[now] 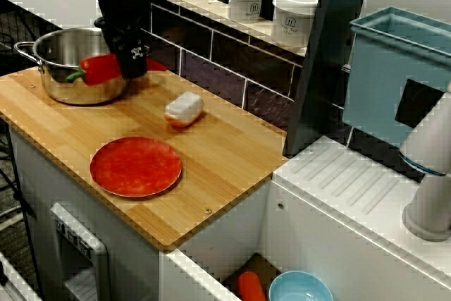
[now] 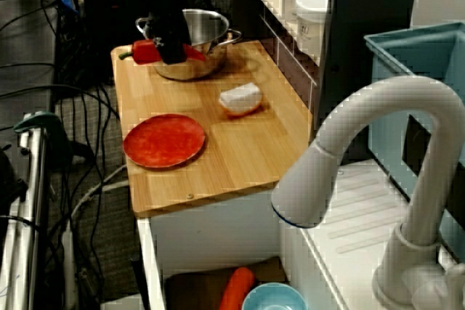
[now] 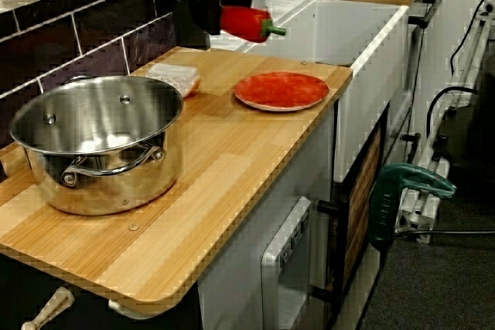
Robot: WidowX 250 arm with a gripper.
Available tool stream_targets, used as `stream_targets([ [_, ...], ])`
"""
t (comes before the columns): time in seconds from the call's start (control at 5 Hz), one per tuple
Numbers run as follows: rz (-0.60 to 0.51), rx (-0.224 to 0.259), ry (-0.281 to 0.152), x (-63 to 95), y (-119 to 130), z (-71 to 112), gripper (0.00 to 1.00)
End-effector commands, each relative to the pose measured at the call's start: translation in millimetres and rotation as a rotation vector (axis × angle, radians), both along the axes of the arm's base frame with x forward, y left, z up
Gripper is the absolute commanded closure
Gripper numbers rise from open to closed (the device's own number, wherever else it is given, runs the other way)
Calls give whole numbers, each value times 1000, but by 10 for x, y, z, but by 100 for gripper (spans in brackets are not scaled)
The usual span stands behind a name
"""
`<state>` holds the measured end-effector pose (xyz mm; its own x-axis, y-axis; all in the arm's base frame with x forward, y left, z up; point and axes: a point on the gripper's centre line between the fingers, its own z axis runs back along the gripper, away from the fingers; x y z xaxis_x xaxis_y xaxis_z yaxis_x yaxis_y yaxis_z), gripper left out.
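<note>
View from above: the black gripper (image 1: 130,61) is clamped on a glossy red pepper (image 1: 99,68) with a green stem, held aloft near the rim of a round steel pot (image 1: 62,91). A flat red plate (image 1: 135,167) and a rounded white block (image 1: 184,107) lie on the wooden counter (image 1: 225,153) beside the pot.

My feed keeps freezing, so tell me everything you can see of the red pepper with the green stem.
The glossy red pepper is whole, elongated and smooth-skinned, with a short green stem at one end. It hangs roughly level in the air, its middle clamped in the black gripper, stem pointing away from the tiled wall. It is near the rim of the shiny steel pot, touching neither it nor the wooden counter.
</note>
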<state>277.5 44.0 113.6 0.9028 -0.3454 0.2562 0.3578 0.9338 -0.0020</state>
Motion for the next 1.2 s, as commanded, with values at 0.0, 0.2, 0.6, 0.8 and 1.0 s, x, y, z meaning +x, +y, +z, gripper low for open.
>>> stream_targets([
  [0.0, -18, 29, -58, -161, -194, -19, 100],
  [0.2, -34, 33, -69, -210, -320, -64, 100],
  [0.6, -60, 71, -61, -243, -520, -264, 100],
  [0.8, -57, 76, -50, -214, -510, -307, 100],
  [1.0, -58, 81, -47, -215, -501, -336, 100],
])
